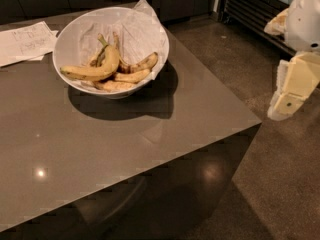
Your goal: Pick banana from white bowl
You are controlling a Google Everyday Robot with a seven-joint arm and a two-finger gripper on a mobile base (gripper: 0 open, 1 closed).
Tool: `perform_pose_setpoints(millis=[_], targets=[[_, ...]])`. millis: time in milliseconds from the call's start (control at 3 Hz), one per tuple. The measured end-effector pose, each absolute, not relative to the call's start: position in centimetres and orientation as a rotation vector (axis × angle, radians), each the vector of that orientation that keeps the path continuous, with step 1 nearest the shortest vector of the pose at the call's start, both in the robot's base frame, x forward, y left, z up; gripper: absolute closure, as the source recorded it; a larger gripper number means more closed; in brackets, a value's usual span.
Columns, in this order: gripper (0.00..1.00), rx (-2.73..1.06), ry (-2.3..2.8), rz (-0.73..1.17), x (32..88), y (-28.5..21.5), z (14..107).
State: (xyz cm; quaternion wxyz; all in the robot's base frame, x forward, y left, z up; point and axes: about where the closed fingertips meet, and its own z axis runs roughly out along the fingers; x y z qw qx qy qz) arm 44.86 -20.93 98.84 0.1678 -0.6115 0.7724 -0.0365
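Grey and glossy, the table (125, 149) fills most of the view, with two small light spots reflected in its near half. The bowl (112, 92) stands on it towards 11 o'clock, close to the table's right edge, casting a dark shadow to 5 o'clock. Crinkled paper (135, 31) lines the bowl, and one corner pokes above the rim at 1 o'clock.

The banana (95, 71) lies inside the bowl, across its 8 o'clock part. It curves from a tip near the rim at 9 o'clock up to a greenish stem that points to 12 o'clock near the bowl's middle. It rests on top of the other fruit. Shorter, browner bananas (134, 76) lie just beside it at 3 to 5 o'clock, touching one another, and one of them (146, 62) angles up towards 2 o'clock.

Written-on sheets (25, 41) lie flat on the table at 9 o'clock from the bowl, near it but apart.

The gripper (287, 96) hangs at 3 o'clock in the view, off the table and over the dark speckled floor (280, 184), well apart from the bowl. It holds nothing that can be seen, and it is open. The pale arm (305, 19) rises from it to 1 o'clock.
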Motion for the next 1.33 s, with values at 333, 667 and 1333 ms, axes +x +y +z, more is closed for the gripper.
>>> perform_pose_setpoints(millis=[333,667,1333], targets=[[0.00,-1.821,2.134,-0.141,47.1,-19.5,101.1],[0.00,-1.937,2.030,-0.177,49.7,-17.0,103.3],[0.00,-1.931,1.953,-0.223,51.3,-15.6,104.6]])
